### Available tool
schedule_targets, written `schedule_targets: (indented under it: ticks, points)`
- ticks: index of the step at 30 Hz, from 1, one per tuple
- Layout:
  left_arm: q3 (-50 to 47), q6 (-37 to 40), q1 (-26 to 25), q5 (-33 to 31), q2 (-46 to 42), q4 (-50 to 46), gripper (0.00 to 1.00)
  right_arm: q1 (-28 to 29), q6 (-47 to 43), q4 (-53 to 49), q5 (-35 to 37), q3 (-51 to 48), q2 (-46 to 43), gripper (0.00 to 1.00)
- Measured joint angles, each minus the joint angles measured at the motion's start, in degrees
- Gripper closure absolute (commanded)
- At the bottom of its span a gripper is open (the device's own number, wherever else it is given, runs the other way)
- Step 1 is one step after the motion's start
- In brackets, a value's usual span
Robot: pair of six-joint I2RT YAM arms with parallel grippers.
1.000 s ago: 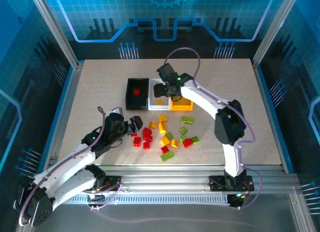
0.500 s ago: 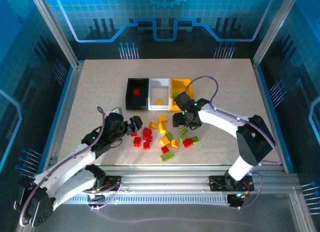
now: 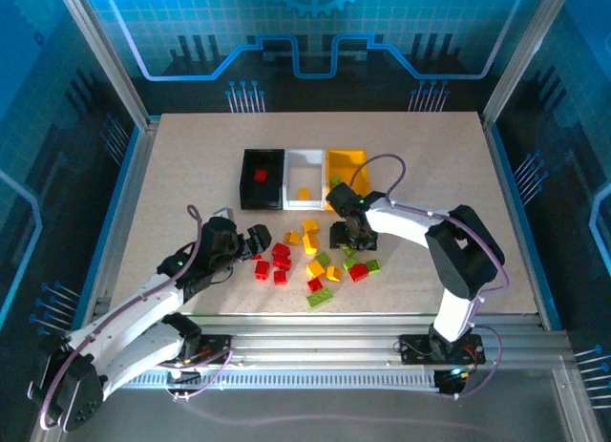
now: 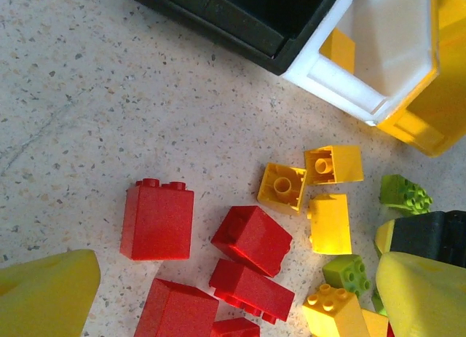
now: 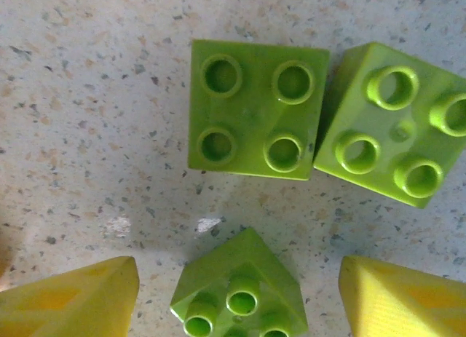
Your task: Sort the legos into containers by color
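The legos (image 3: 310, 261) lie scattered mid-table in red, yellow and lime green. Behind them stand the containers: black (image 3: 245, 179) with a red brick (image 3: 260, 175) inside, white (image 3: 305, 165) holding a yellow brick (image 3: 304, 193), and yellow-orange (image 3: 346, 159). My right gripper (image 5: 237, 297) is low over the table, open, its yellow fingers (image 5: 73, 297) either side of a tilted green brick (image 5: 239, 290) with a gap on both sides. Two more green bricks (image 5: 255, 108) lie just beyond. My left gripper (image 4: 233, 300) is open over a cluster of red bricks (image 4: 251, 239).
In the left wrist view, yellow bricks (image 4: 331, 162) lie right of the red ones, and the black bin (image 4: 240, 17) and white bin (image 4: 371, 53) sit close ahead. The right arm (image 3: 420, 222) arcs over the table's right side. Bare table surrounds the pile.
The right arm swung from above the bins down and toward me to the green bricks. The left arm has stayed still.
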Motion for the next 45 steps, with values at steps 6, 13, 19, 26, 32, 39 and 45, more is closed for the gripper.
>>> schedule_targets:
  ticks: [6, 13, 19, 26, 32, 39, 45]
  points:
    - [-0.04, 0.0, 0.59, 0.87, 1.38, 0.11, 0.01, 0.33, 0.04, -0.48, 0.42, 0.42, 1.38, 0.43]
    - [-0.04, 0.0, 0.98, 1.29, 1.42, 0.11, 0.01, 0.76, -0.5, -0.46, 0.44, 0.81, 1.29, 0.55]
    - [-0.04, 0.0, 1.33, 1.31, 1.16, 0.09, 0.01, 0.79, -2.73, -2.23, 2.43, 2.47, -4.92, 0.57]
    - [-0.04, 0.0, 1.84, 1.29, -1.6, 0.04, 0.01, -0.35, -7.04, -2.58, 6.4, 13.62, -9.92, 0.56]
    - [-0.04, -0.02, 2.4, 1.31, -2.34, -0.35, 0.01, -4.39, -8.92, -2.45, 8.5, 24.37, -0.35, 0.56]
    - [-0.04, -0.02, 2.58, 1.51, -3.56, -1.05, 0.01, -8.0, -9.79, -4.7, 10.45, 35.39, 14.32, 0.51]
    - [-0.04, 0.0, 2.78, 1.92, -4.07, -1.68, 0.01, -9.2, -10.03, -7.04, 10.54, 41.38, 19.04, 0.37]
